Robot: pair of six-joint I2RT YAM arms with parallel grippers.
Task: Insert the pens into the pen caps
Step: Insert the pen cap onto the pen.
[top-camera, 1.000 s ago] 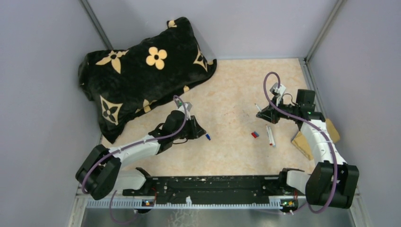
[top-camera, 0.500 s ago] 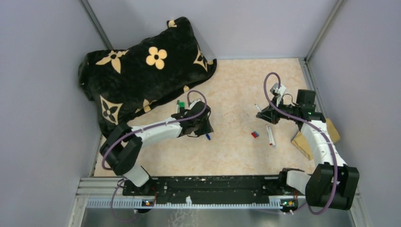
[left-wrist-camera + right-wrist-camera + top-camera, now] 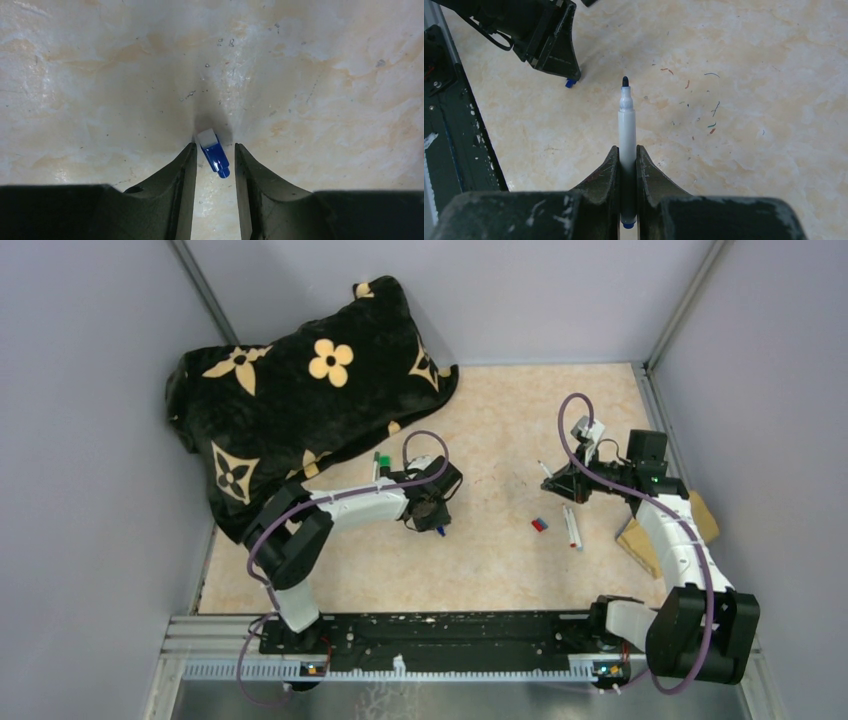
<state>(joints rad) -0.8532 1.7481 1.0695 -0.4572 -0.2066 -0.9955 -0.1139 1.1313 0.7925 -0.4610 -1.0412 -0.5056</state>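
Observation:
My left gripper [image 3: 215,146] is open, low over the table, with its fingers either side of a blue pen cap [image 3: 215,157] that lies flat between them. In the top view the left gripper [image 3: 432,512] stands over this cap [image 3: 440,531]. My right gripper [image 3: 627,148] is shut on a white pen [image 3: 627,125] with a blue rear end and a bare dark tip that points toward the left gripper [image 3: 551,45]. In the top view the right gripper [image 3: 556,478] holds this pen above the table.
A red and a blue cap [image 3: 539,524] lie mid-table beside a white pen with a red end [image 3: 571,527]. A green-ended pen [image 3: 377,462] lies by the black flowered pillow [image 3: 300,400]. A tan cardboard box [image 3: 638,537] sits at the right.
My left arm has reached out to the right and turned its gripper down over the blue cap. The right arm and its pen have not moved.

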